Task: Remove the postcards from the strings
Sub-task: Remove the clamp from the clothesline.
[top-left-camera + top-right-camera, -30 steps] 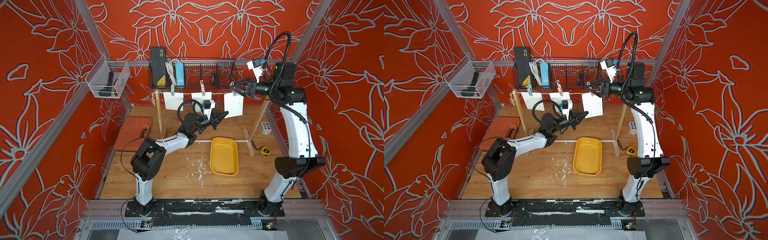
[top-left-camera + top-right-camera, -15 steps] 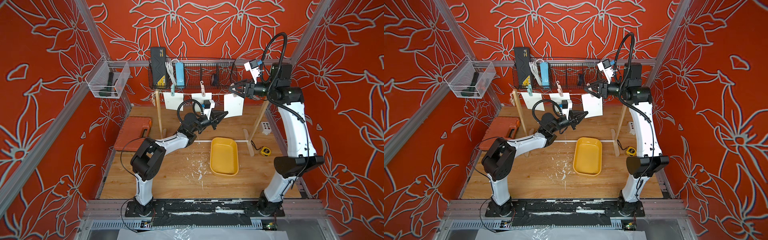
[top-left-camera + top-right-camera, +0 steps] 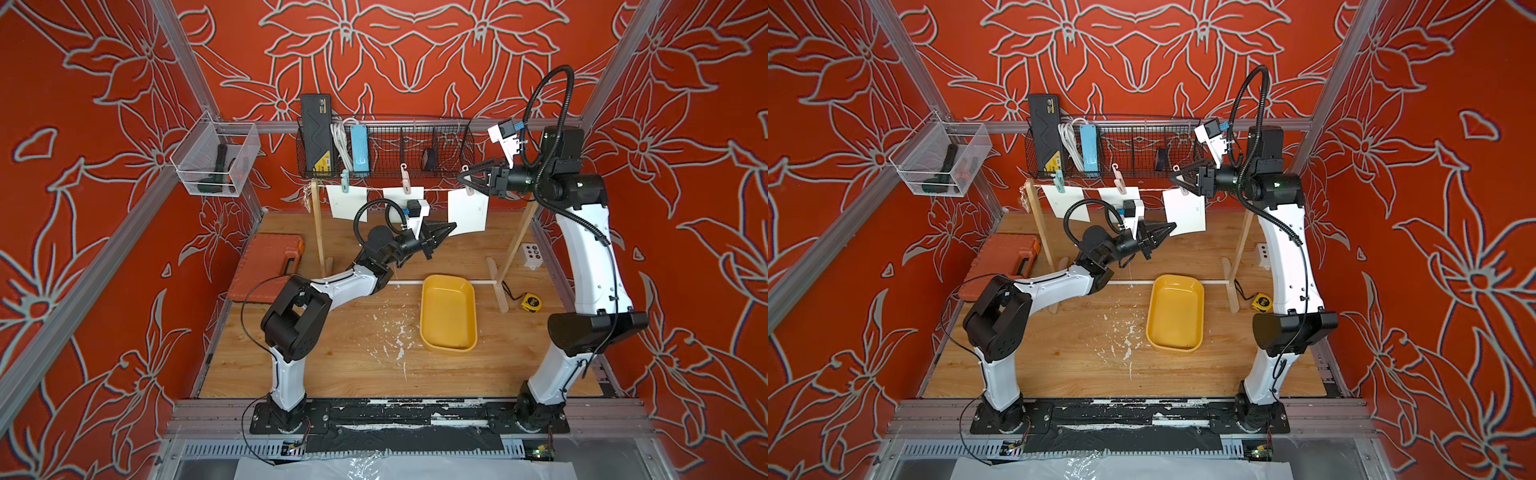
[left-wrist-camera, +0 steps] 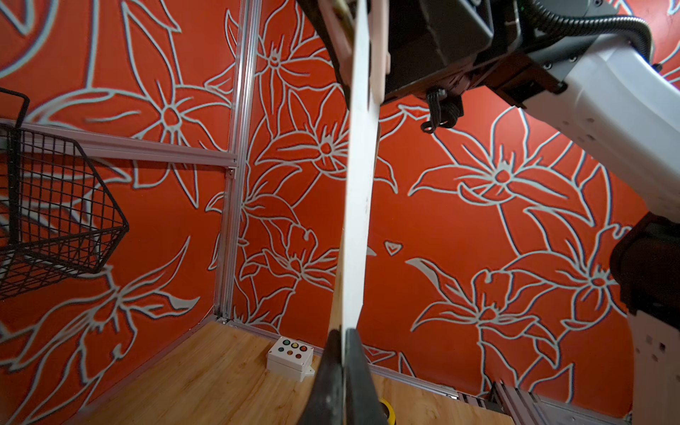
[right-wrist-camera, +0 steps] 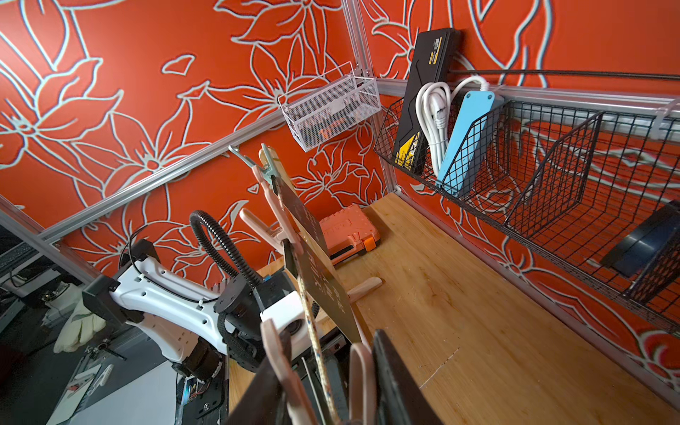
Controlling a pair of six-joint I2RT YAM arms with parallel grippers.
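Three white postcards hang from the taut string [image 3: 436, 190] between two wooden posts: left [image 3: 343, 203], middle [image 3: 401, 195] and right [image 3: 467, 210] [image 3: 1185, 212]. My left gripper [image 3: 451, 226] [image 4: 344, 338] is shut on the right postcard's lower corner, and the card [image 4: 362, 184] runs edge-on up from its fingers [image 4: 355, 368]. My right gripper [image 3: 465, 178] [image 5: 327, 368] is at string height, part open around the pale pink clothespin [image 3: 469, 190] that pins this card. Its fingers lie against both clothespin handles [image 5: 362, 364], with the string [image 5: 312, 331] between them.
A yellow tray [image 3: 449, 277] lies on the wooden floor under the right card. A white rod [image 3: 407, 282] joins the posts' feet. An orange tool case [image 3: 270, 266], a button box [image 3: 532, 253], a tape measure [image 3: 532, 301] and a black wire basket [image 3: 386, 149] are around.
My right gripper has stayed at the right clothespin, and its jaws have narrowed around it. The left arm has held still on the card's corner.
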